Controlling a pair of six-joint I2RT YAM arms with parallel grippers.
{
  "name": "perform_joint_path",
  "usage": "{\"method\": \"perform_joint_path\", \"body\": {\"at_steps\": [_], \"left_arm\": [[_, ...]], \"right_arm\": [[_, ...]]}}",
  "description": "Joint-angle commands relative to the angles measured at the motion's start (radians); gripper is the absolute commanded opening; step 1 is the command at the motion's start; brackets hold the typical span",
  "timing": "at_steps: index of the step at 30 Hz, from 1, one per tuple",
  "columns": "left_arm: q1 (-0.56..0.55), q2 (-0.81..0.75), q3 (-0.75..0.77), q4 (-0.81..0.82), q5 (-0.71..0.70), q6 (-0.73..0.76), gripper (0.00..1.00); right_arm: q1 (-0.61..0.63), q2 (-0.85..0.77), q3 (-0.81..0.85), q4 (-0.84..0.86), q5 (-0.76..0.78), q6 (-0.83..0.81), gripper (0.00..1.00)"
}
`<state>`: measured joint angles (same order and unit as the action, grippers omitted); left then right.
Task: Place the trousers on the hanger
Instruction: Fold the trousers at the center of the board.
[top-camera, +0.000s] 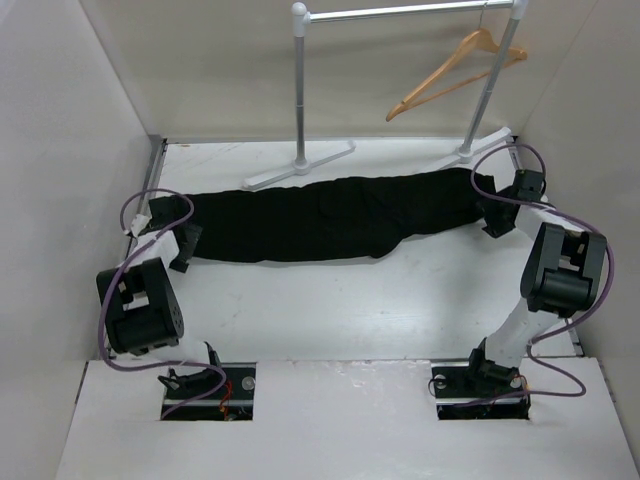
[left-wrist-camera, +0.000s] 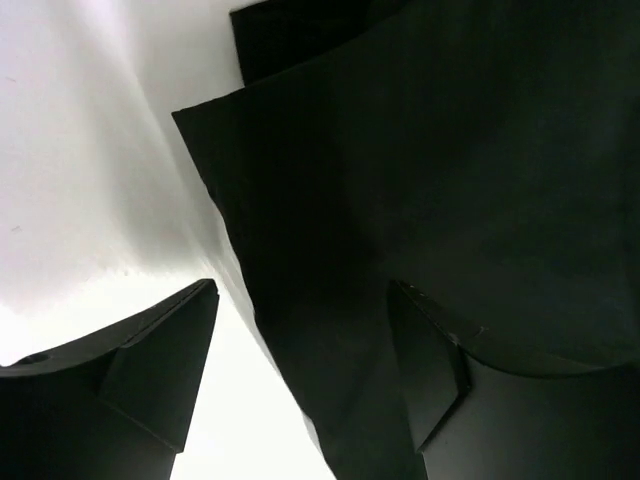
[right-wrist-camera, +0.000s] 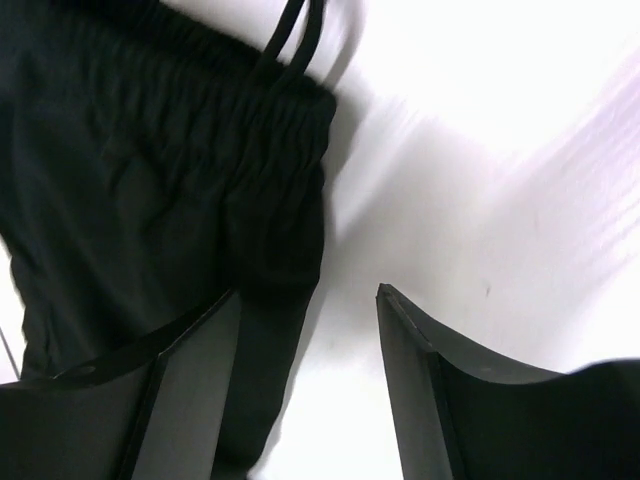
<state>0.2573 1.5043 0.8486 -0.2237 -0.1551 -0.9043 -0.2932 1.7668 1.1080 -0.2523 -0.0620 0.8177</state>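
While the plain black soft-fabric trousers (top-camera: 330, 215) lay stretched flat across the white table (top-camera: 350, 310), the left gripper (top-camera: 186, 245) stood open at their hem, the cloth's edge between its spread fingers but not pinched. The right gripper (top-camera: 497, 215) gaped too, one finger over the gathered waistband, the other over white table. The light wooden triangular hanger (top-camera: 455, 70) hung on the silver metal rail (top-camera: 400, 12) behind, well apart. White tabletop stretched wide between the trousers' near edge and the arm bases.

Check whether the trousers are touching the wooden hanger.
Apart. The top view shows the wooden hanger on the metal rail, the trousers flat on the table.
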Motion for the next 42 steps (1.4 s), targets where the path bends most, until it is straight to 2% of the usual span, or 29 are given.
{"method": "perform_joint_path", "body": {"at_steps": [1,5,6,7,9,11,13,18,23,28,30,32,35,37,40,42], "left_arm": [[0.003,0.077,0.01,0.037,0.028,-0.039,0.65],[0.012,0.149,0.007,0.056,0.019,-0.065,0.57],[0.015,0.163,0.007,0.061,0.016,-0.068,0.53],[0.021,0.175,0.01,0.063,0.012,-0.068,0.46],[0.03,0.188,0.017,0.063,0.0,-0.067,0.24],[0.033,0.189,0.03,0.043,-0.017,-0.061,0.11],[0.047,0.166,0.04,0.011,-0.037,-0.053,0.05],[0.111,0.1,0.067,-0.107,-0.122,-0.002,0.01],[0.15,0.065,0.079,-0.164,-0.144,0.03,0.01],[0.153,0.033,0.07,-0.221,-0.234,0.067,0.02],[0.152,0.01,0.063,-0.223,-0.257,0.074,0.05],[0.145,0.001,0.056,-0.229,-0.262,0.074,0.11],[0.112,-0.03,0.038,-0.244,-0.251,0.065,0.28],[0.096,-0.076,0.032,-0.25,-0.261,0.068,0.37],[0.081,-0.171,0.046,-0.273,-0.274,0.067,0.49],[0.041,-0.208,0.079,-0.296,-0.293,0.067,0.53]], "right_arm": [[-0.013,0.039,0.075,0.05,0.001,0.011,0.61],[-0.008,0.106,0.13,0.036,0.004,0.014,0.54],[-0.008,0.123,0.144,0.033,0.01,0.014,0.52],[-0.008,0.138,0.156,0.03,0.011,0.014,0.48],[-0.008,0.161,0.185,0.024,0.011,0.014,0.29],[-0.008,0.155,0.197,-0.011,0.025,0.029,0.12],[-0.008,0.105,0.168,-0.028,0.065,0.031,0.06],[-0.06,-0.07,0.004,-0.03,0.151,0.032,0.02],[-0.113,-0.225,-0.178,0.001,0.139,0.054,0.01],[-0.158,-0.372,-0.362,0.016,0.107,0.066,0.02],[-0.191,-0.43,-0.414,0.018,0.085,0.055,0.03],[-0.209,-0.486,-0.45,0.015,0.077,0.044,0.09],[-0.203,-0.553,-0.445,-0.013,0.064,0.029,0.41],[-0.197,-0.596,-0.413,-0.048,0.051,0.018,0.53],[-0.185,-0.682,-0.357,-0.12,0.062,-0.002,0.66],[-0.172,-0.711,-0.338,-0.148,0.079,-0.012,0.7]]}}
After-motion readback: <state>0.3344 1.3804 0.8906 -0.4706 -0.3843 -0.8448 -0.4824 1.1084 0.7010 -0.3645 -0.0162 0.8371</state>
